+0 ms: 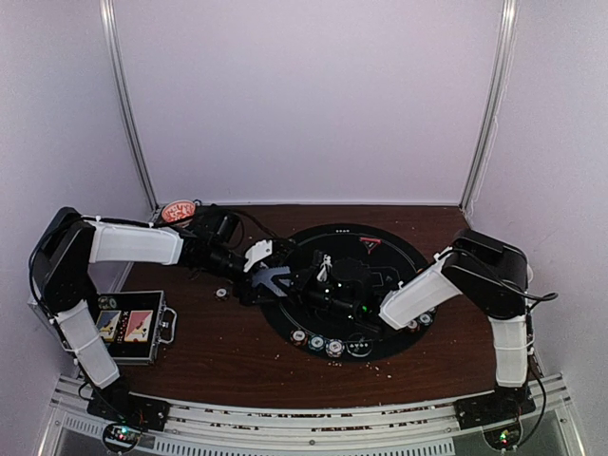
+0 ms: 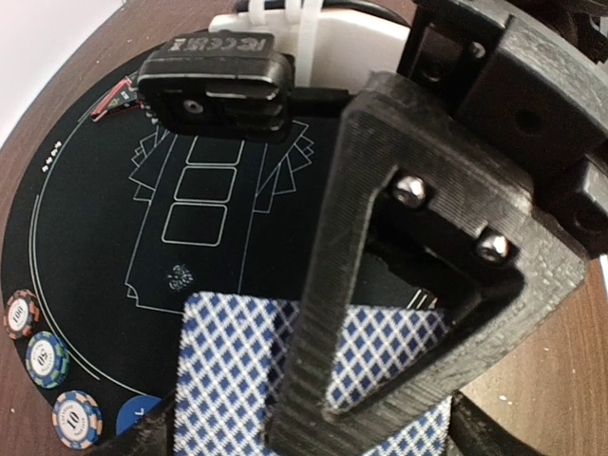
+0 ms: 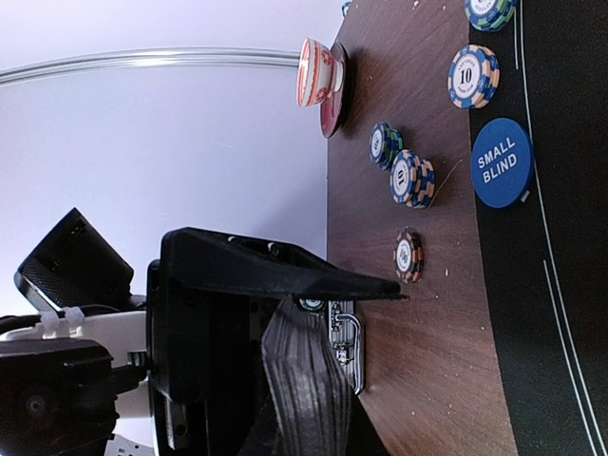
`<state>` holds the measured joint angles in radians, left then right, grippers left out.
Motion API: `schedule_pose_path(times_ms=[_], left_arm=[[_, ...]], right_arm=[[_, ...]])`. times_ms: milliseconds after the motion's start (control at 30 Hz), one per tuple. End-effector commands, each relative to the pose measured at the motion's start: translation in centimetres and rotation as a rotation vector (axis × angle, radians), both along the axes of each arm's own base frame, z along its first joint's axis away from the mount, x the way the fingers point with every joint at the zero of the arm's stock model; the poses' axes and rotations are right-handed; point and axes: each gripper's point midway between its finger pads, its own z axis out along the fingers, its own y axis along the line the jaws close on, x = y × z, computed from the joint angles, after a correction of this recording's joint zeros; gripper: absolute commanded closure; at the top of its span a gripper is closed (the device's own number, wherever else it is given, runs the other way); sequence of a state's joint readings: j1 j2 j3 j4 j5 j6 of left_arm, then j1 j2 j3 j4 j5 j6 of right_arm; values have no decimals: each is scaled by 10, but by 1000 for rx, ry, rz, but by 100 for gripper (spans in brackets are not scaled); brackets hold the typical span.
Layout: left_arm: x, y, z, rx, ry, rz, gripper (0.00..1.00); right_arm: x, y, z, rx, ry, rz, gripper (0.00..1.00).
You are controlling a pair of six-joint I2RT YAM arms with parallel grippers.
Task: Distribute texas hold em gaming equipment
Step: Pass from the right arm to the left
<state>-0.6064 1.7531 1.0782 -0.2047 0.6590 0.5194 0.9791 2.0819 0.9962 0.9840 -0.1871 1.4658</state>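
A stack of blue-and-white diamond-backed playing cards (image 2: pixel 228 370) hangs above the black round mat (image 1: pixel 399 252). My left gripper (image 2: pixel 313 423) (image 1: pixel 275 278) has its fingers wide on either side of the stack, closing on it. My right gripper (image 1: pixel 328 280) (image 3: pixel 304 318) comes in from the opposite side. One of its fingers (image 2: pixel 328 285) lies across the cards' backs and the other is hidden behind them. Striped chips (image 2: pixel 47 358) (image 1: pixel 316 342) and a blue "small blind" button (image 3: pixel 501 162) sit on the mat's near rim. A red-triangle marker (image 1: pixel 369 244) lies at its far side.
The silver case (image 1: pixel 133 328) with two card packs lies open at the near left. The red bowl (image 1: pixel 178 211) stands at the far left corner. Loose chips (image 3: pixel 408 255) lie on the wood left of the mat, and more (image 1: pixel 425 320) sit under my right forearm.
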Motion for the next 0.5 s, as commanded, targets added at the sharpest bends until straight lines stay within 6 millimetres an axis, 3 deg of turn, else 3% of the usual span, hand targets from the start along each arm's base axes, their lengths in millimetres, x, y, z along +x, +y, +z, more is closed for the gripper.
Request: schedule_pose_path(times_ms=[0,133,400,467], left_arm=[[5,-5,4,-6,-25,-7,22],[5,-5,3,-4,-25,-8,35],[4,-5,2,-2,-25,-10,51],[4,-5,2,-2,-25,-9,51]], right_arm=[[2,7,16,40,-37,14,100],[1,7,15,45,-35,20,100],[0,9,16,48,-36,30,100],[0,10,17,49,-40,34,95]])
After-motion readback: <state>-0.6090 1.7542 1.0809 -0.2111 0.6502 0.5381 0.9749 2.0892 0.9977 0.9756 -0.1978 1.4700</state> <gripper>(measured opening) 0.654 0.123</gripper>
